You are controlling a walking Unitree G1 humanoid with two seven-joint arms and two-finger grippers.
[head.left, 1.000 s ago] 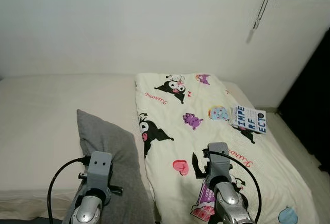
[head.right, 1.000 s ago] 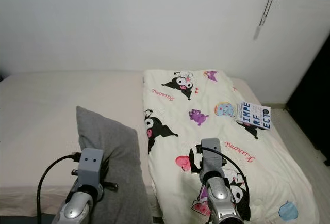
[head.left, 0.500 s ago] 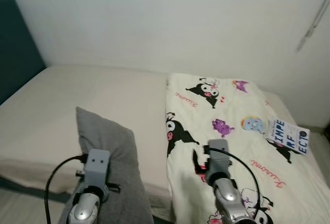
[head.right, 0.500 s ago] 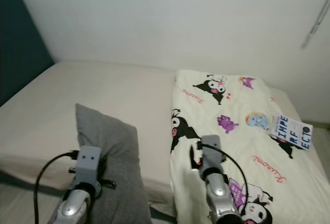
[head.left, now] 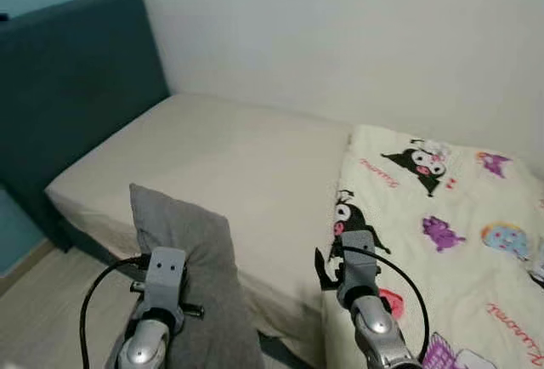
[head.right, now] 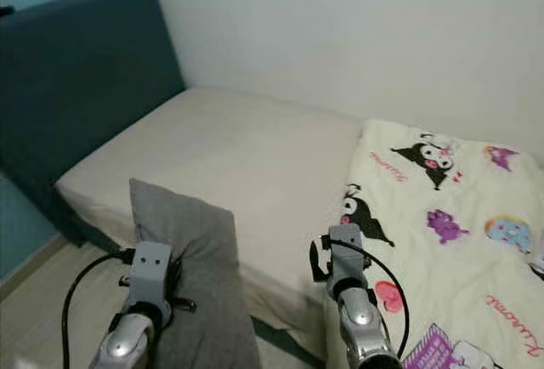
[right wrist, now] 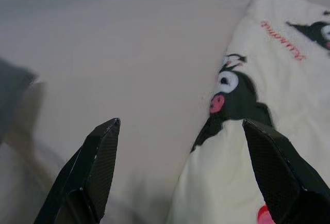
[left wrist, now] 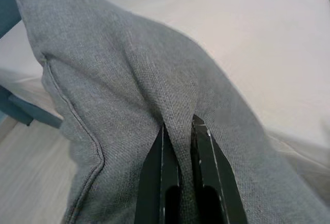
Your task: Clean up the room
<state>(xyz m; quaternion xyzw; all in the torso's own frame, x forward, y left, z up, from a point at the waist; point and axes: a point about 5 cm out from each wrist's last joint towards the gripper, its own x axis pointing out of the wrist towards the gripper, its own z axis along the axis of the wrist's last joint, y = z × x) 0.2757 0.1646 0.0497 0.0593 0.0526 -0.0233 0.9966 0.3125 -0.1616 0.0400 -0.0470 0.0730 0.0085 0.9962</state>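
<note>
Grey woven-fabric pillow [head.left: 191, 254] hangs pinched in left gripper [left wrist: 178, 131] jaws before the bed's [head.left: 229, 165] near edge; carry it high toward the teal headboard [head.left: 76, 88], right gripper [right wrist: 180, 146] jaws spread, empty.

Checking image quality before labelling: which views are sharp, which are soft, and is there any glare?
Left wrist view: sharp, the gray pillow weave clear. Right wrist view: soft, the printed blanket and black fingers blurred. Eye views: evenly lit, slightly soft, no glare.
</note>
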